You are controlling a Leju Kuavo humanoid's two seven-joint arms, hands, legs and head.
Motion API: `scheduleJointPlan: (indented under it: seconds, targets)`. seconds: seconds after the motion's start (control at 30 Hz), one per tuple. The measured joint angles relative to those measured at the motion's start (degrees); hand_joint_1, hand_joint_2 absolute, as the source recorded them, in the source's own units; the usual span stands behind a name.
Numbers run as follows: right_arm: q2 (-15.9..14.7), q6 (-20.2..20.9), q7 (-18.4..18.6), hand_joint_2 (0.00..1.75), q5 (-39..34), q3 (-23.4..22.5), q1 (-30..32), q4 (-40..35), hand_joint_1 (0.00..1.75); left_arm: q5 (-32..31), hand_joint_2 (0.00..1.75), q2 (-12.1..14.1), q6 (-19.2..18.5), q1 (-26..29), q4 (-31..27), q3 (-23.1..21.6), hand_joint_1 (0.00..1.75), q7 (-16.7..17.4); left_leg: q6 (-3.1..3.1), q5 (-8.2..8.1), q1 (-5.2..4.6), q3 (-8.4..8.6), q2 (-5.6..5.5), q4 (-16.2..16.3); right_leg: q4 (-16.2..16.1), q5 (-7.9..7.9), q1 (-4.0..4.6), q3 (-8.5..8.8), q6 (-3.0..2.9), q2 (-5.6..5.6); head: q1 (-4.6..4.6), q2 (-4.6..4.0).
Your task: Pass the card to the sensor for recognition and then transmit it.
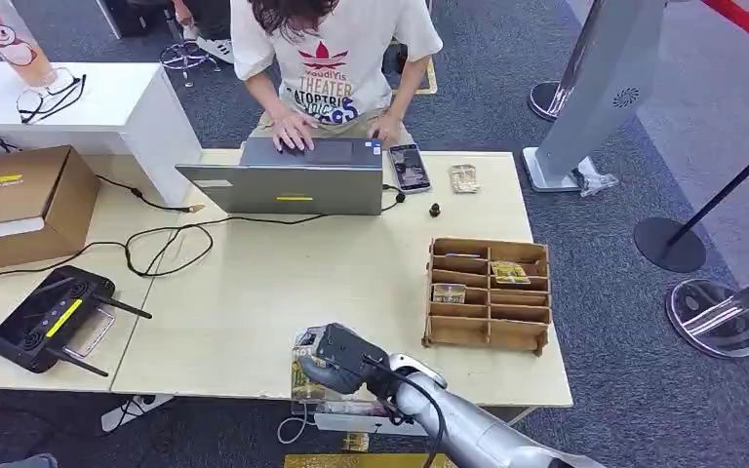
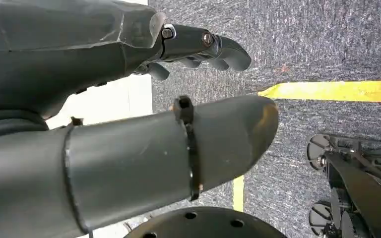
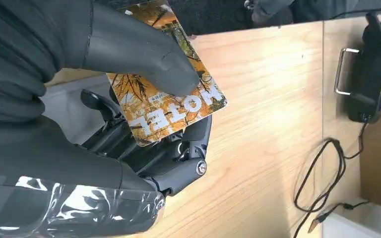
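Observation:
My right hand hovers over the table's front edge and grips an orange card printed "HOTEL". The thumb presses on the card's face and the darker fingers lie under it. In the head view the card pokes out below the hand. A black remote controller with antennas lies flat at the table's left front, well to the left of the hand; it is the black controller in the right wrist view. My left hand hangs over carpet with fingers apart and holds nothing.
A person types on a grey laptop at the far side, with a phone beside it. A wooden compartment tray with a few cards stands right of my hand. Cables cross the table; a cardboard box sits far left.

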Motion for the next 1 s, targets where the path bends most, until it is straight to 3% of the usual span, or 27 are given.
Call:
scheduleJointPlan:
  seconds: [1.0]
  targets:
    - [0.7, -7.4, -0.7, 1.75, -0.3, -7.1, -4.1, 4.4, 1.75, -2.0, 0.00, 0.1, -0.1, -0.9, 0.0, -0.1, 0.00, 1.7, 0.00, 0.00, 0.00, 0.02, 0.01, 0.0, 0.0, 0.00, 0.00, -0.01, 0.00, 0.02, 0.00, 0.00]
